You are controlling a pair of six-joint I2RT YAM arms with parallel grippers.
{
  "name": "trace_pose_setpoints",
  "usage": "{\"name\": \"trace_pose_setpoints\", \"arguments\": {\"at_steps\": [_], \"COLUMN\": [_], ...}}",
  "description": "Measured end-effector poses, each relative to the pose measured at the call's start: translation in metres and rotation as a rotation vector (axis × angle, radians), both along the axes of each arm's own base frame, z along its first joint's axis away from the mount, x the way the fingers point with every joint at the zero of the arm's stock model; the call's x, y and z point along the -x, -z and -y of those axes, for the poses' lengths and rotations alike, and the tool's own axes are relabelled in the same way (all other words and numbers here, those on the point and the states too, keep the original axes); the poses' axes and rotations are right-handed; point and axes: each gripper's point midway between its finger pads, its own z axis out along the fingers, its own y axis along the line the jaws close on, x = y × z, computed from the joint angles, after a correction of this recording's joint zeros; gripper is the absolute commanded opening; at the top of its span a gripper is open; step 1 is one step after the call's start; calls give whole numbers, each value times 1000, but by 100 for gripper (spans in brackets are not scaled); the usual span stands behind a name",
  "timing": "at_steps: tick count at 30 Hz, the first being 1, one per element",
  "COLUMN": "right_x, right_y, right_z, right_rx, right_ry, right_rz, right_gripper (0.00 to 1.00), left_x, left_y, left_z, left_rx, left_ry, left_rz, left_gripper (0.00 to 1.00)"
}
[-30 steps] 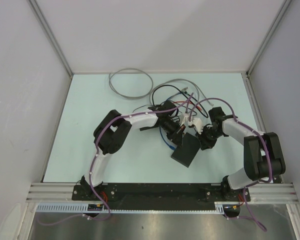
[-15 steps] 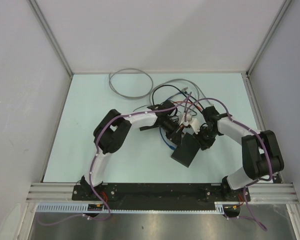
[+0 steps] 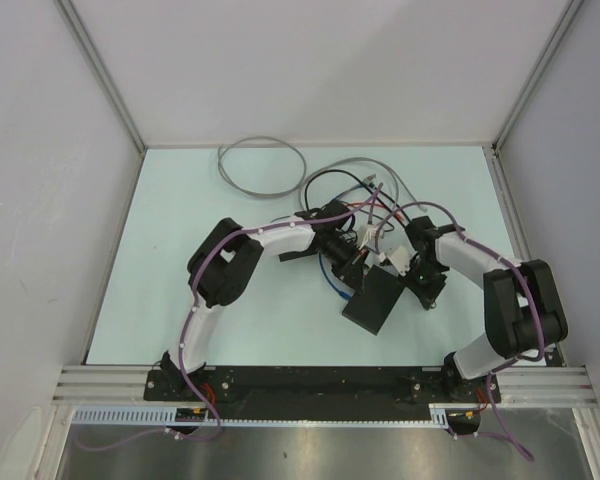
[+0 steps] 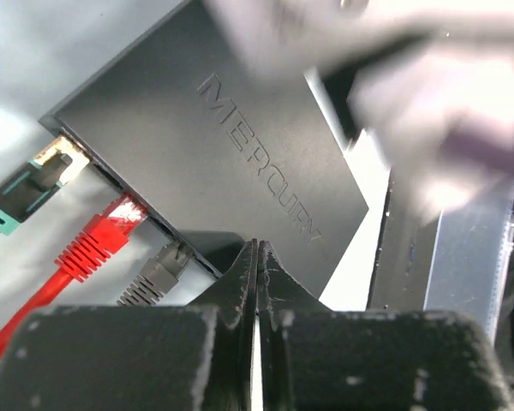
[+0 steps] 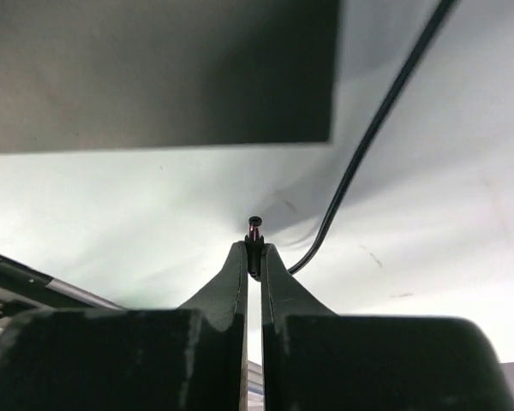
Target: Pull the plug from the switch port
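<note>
The switch (image 3: 372,300) is a flat matte-black box with "MERCURY" on its lid (image 4: 240,145); its underside or edge fills the top of the right wrist view (image 5: 154,68). My right gripper (image 5: 254,253) is shut on a small black barrel plug (image 5: 254,229) with a thin black cord (image 5: 368,137). The plug is clear of the switch, above the table. In the top view this gripper (image 3: 426,292) sits just right of the switch. My left gripper (image 4: 258,248) is shut and empty, its tips on the switch's port edge (image 3: 360,268).
A green plug (image 4: 26,193), a red plug (image 4: 103,231) and a grey plug (image 4: 158,274) sit in the switch's ports. Tangled cables (image 3: 365,195) lie behind the switch. A grey cable loop (image 3: 263,165) lies at the back. White walls enclose the table.
My right gripper has drawn back from the switch's right edge toward the right and front, with the barrel plug in it. The left gripper has stayed on the switch.
</note>
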Motion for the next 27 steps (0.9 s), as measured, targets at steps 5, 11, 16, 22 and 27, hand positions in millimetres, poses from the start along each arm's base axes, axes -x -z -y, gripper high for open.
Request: {"name": "trace_pose_setpoints", "arguments": {"at_steps": [5, 11, 16, 22, 27], "right_x": [-23, -110, -180, -240, -261], "right_y": [-21, -57, -72, -48, -30], "right_z": [11, 32, 42, 54, 57], "right_rx": [-36, 16, 74, 109, 118], "right_ry": [94, 205, 325, 481, 535], "right_rz": [89, 431, 595, 628, 619], "right_gripper": [0, 0, 0, 0, 34], "left_x": [-7, -7, -19, -43, -52], "left_y": [-3, -28, -53, -67, -74], "left_z": [-1, -8, -16, -38, -62], "left_rx": [3, 18, 40, 29, 4], "left_ry": [2, 11, -14, -79, -132], "left_rz": [68, 170, 241, 287, 304], "left_gripper": [7, 12, 21, 36, 42]}}
